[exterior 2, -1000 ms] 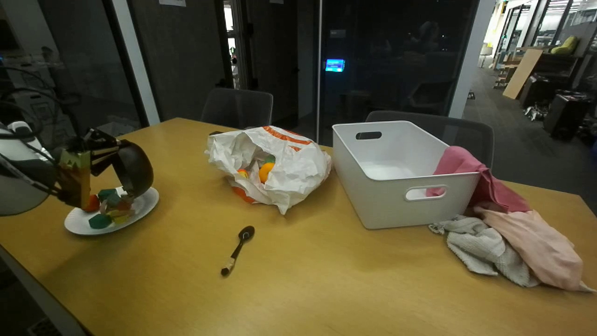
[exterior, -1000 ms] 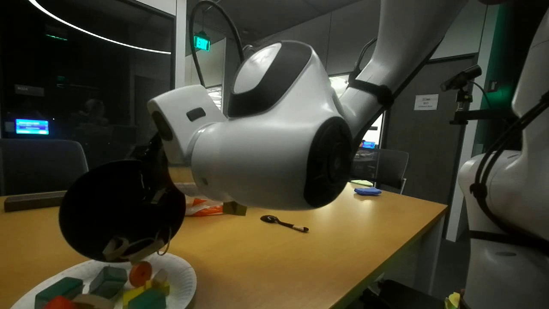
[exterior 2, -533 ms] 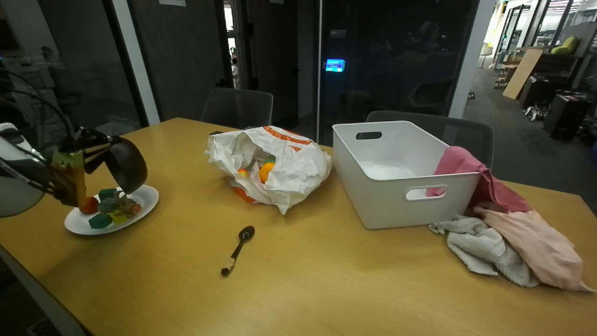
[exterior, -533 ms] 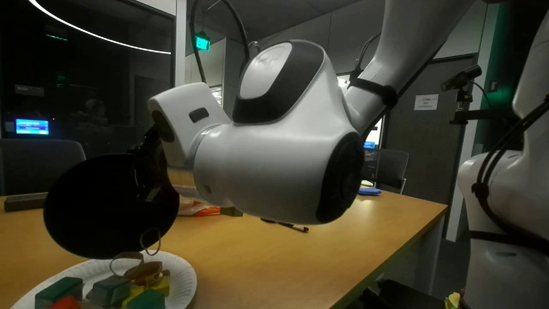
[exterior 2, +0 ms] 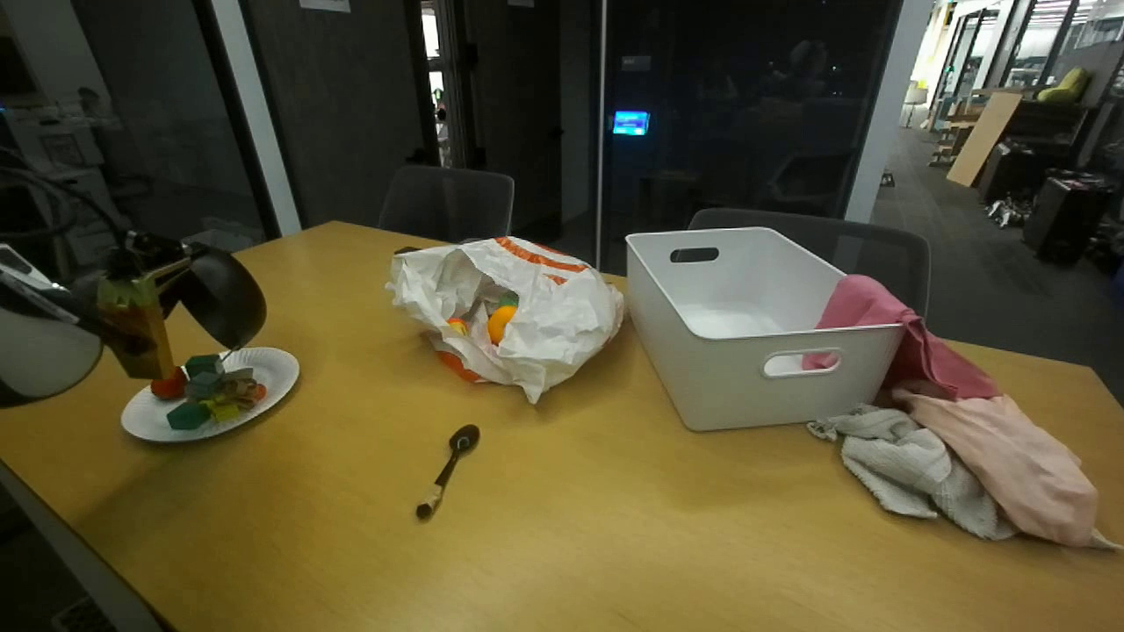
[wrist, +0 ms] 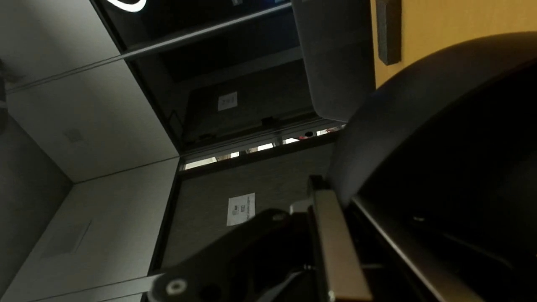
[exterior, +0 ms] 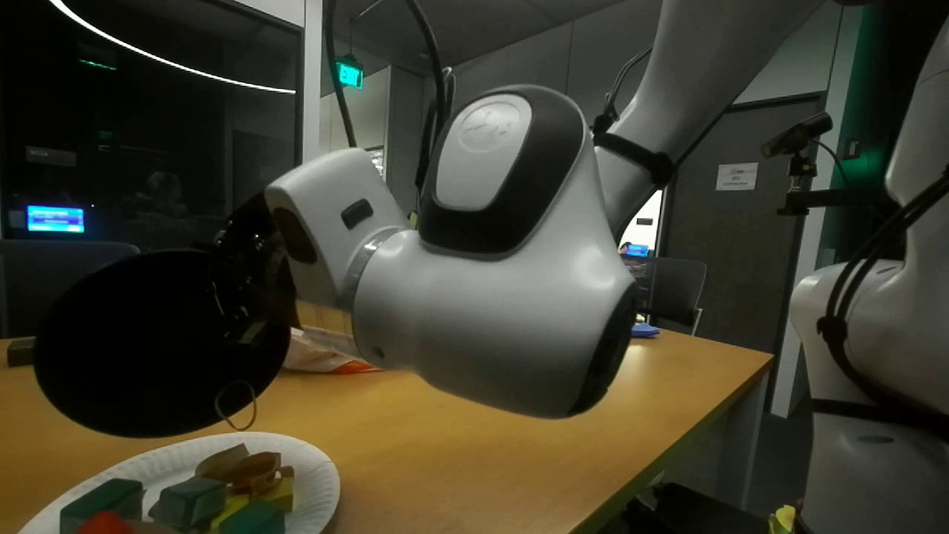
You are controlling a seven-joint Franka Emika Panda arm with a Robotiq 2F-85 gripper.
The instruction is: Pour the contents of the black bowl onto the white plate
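Black, the bowl (exterior: 141, 348) hangs tipped on its side in an exterior view, above or just past the rim of the paper plate (exterior: 315, 478); I cannot tell which. Green and yellow blocks (exterior: 190, 502) lie on the plate; what looks like a rubber band (exterior: 236, 427) clings to the bowl's lower rim. Best, I judge, to centre the bowl over the plate, tip further and shake gently until the band drops. Behind glows what looks like an exit sign (exterior: 349, 74), its letters too blurred to trust.

In an exterior view, the plate sits near the left edge of the bench (exterior 2: 615, 500); orange print on a white bag (exterior 2: 562, 325) by the far edge is illegible.

In the wrist view, the hand (wrist: 340, 195) pinches the bowl's wall, one pad (wrist: 342, 251) outside, one inside; a paper notice (wrist: 241, 209) is unreadable.
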